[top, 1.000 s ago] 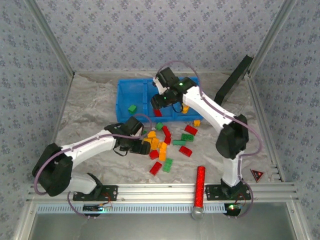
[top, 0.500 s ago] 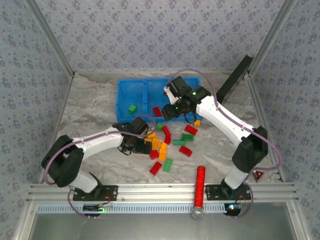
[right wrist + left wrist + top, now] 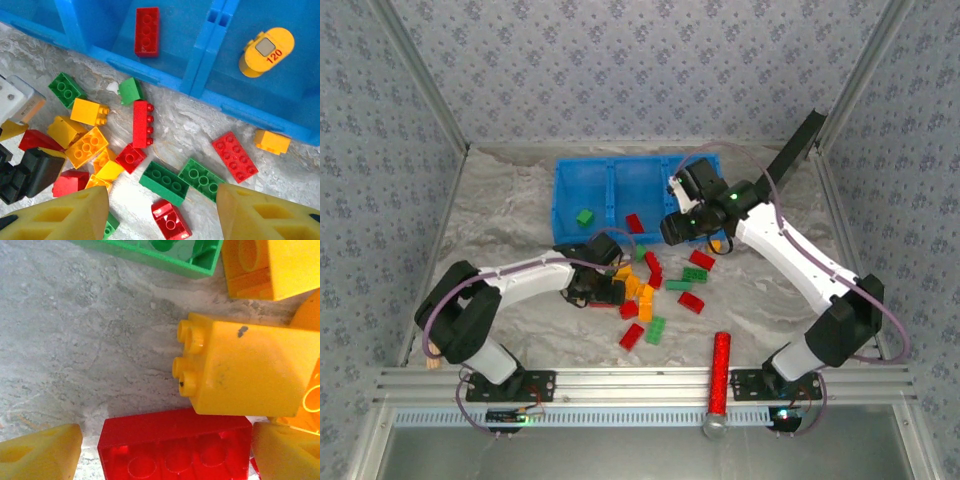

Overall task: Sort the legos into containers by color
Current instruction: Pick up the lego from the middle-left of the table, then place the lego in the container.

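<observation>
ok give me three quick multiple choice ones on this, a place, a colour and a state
1. Which compartment of the blue tray holds the red brick? A left B middle C right
2. What colour is the lone brick in the left compartment? A green B red C orange
3. How are the right fingers? A shut on a green brick B apart, holding nothing C shut on a red brick
1 B, one compartment lies on each side of it. 2 A, plainly green from above. 3 B, the wrist view shows an empty gap between them.
</observation>
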Robot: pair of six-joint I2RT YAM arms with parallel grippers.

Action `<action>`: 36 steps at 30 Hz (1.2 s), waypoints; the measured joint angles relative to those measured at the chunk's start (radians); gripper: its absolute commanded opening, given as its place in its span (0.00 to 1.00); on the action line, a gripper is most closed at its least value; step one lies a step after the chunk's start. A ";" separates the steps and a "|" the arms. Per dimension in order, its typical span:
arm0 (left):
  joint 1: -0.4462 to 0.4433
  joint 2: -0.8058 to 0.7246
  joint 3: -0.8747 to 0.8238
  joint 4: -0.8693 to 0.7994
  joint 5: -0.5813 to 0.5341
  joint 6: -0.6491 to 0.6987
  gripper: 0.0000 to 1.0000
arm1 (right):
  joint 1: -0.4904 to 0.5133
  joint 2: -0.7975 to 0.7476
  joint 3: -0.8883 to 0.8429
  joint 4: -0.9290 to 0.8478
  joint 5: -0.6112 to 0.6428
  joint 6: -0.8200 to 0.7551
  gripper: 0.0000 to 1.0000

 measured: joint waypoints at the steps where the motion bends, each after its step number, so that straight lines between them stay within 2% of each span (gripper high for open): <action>1: 0.000 0.003 0.000 0.002 0.000 -0.002 0.80 | -0.005 -0.008 -0.008 -0.002 0.001 0.002 0.61; 13: 0.000 0.008 -0.004 0.002 0.000 -0.013 0.59 | -0.068 -0.091 -0.089 -0.018 0.010 0.006 0.61; 16: 0.000 0.003 -0.006 -0.006 -0.001 -0.017 0.59 | -0.094 -0.122 -0.115 -0.018 0.009 0.007 0.62; 20: 0.000 -0.011 0.035 -0.106 -0.023 0.000 0.58 | -0.153 -0.164 -0.148 -0.017 -0.019 0.021 0.62; 24: 0.000 -0.026 0.211 -0.206 -0.053 0.042 0.58 | -0.212 -0.201 -0.182 -0.017 -0.043 0.037 0.66; 31: 0.007 -0.021 0.550 -0.277 -0.093 0.129 0.58 | -0.293 -0.219 -0.277 0.003 -0.121 0.071 0.69; 36: 0.031 0.060 0.715 -0.304 -0.102 0.190 0.58 | -0.327 -0.223 -0.355 0.044 -0.153 0.072 0.73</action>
